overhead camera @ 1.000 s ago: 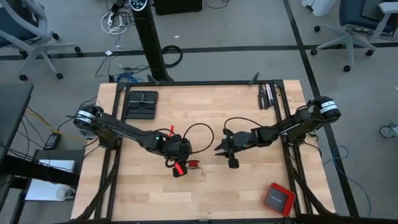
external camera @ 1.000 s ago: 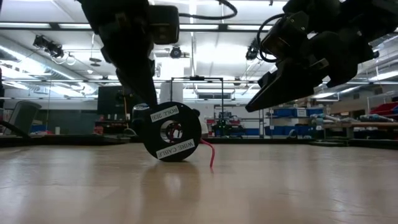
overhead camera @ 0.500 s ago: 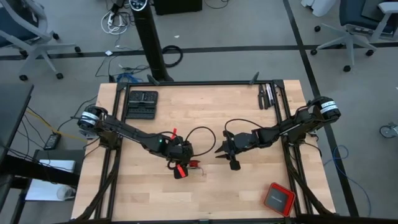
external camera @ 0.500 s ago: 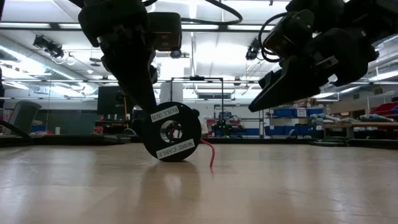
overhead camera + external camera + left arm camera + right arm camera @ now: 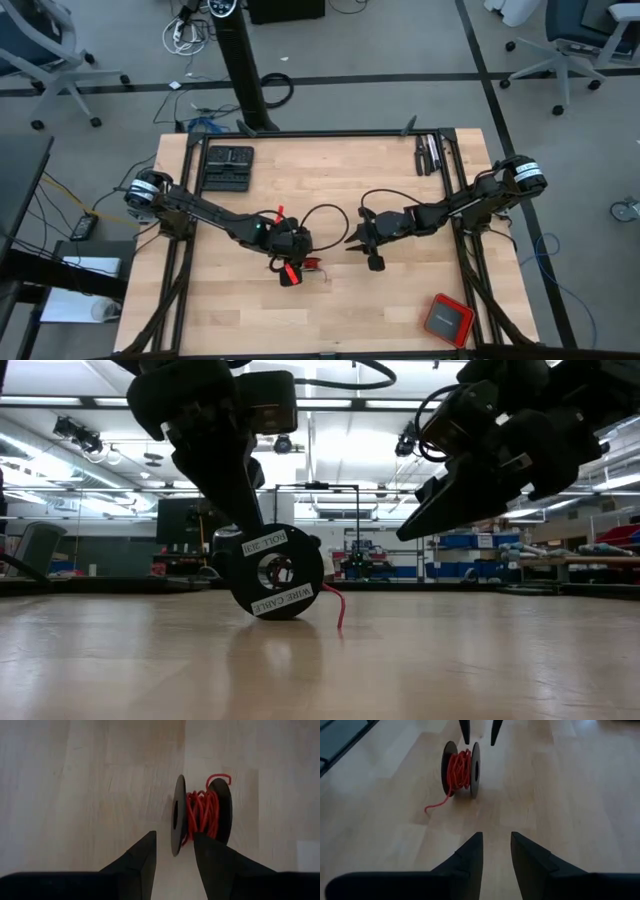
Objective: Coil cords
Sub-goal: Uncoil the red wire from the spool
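cord: thin red cord [image 5: 201, 813], wound loosely on a small black spool [image 5: 277, 572]; short loose end [image 5: 436, 805] trails off onto the surface
spool position: stands on its edge near the middle of the wooden surface [image 5: 340, 305], front half; two black flanges with the red windings between them
spool label: white strips on the flange facing the low camera, text looks like "WIRE CABLE", upper strip not clear
left gripper: left gripper [image 5: 173, 854] right over the spool, fingers apart, one flange sits in the gap between the tips; contact cannot tell
left gripper, other views: high view shows it [image 5: 290, 266] at the spool with red finger parts; low view shows the arm coming down just behind the spool's top
right gripper: right gripper [image 5: 495, 850] fingers apart, nothing between them, aimed at the spool from a little way off
right gripper height: raised off the surface in the low view [image 5: 440, 510], well clear of the spool
right gripper, high view: near the surface centre [image 5: 362, 247], just right of the spool, not touching
red box: red square box with dark top [image 5: 447, 319] at the front right corner, well apart from both grippers
black tray: dark tray [image 5: 228, 167] at the rear left of the surface
tools: dark slim items [image 5: 430, 153] at the rear right edge, too small to tell
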You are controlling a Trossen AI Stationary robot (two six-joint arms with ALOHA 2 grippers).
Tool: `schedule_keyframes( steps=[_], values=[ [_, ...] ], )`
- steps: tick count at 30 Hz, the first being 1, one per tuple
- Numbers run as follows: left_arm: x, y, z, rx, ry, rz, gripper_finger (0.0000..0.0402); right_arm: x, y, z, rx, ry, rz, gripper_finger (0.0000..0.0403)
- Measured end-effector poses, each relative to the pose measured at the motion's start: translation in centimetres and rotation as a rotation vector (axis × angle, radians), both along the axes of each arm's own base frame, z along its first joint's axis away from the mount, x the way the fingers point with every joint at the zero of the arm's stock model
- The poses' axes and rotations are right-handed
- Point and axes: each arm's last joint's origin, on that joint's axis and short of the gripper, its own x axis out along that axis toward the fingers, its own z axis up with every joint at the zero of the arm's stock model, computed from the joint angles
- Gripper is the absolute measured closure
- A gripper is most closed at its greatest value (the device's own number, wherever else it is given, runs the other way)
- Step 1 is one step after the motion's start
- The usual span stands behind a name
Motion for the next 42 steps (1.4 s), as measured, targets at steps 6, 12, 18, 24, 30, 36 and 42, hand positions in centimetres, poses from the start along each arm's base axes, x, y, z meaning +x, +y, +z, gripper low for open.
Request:
schedule_keyframes(
  steps=[6, 12, 18, 24, 30, 36, 42],
  values=[
    [0.0, -0.1, 0.0, 0.003, 0.004, -0.017, 0.0265, 0.0, 0.4, 0.1, 0.033, 0.003, -0.015, 0.0306],
    [-0.1, -0.1, -0.1, 0.019, 0.011, -0.031, 0.0265, -0.1, 1.0, 0.1, 0.03, -0.003, -0.045, 0.0306],
    [-0.1, 0.0, -0.1, 0.066, 0.003, -0.045, 0.0265, -0.1, 1.1, 0.2, 0.027, -0.012, -0.048, 0.0307],
    [-0.1, -0.1, -0.1, 0.046, 0.006, -0.081, 0.0265, -0.1, 1.1, 0.2, 0.018, -0.013, -0.046, 0.0308],
    [0.1, -0.2, -0.1, 0.044, -0.021, -0.13, 0.0265, -0.1, 1.1, 0.2, 0.012, -0.015, -0.041, 0.0307],
    [0.2, 0.0, -0.6, 0.058, -0.008, -0.12, 0.0265, -0.1, 1.1, 0.2, 0.005, -0.016, -0.037, 0.0309],
    [0.6, -0.1, -1.6, 0.067, 0.014, -0.118, 0.0278, -0.1, 1.1, 0.2, 0.004, -0.016, -0.037, 0.031]
  ],
)
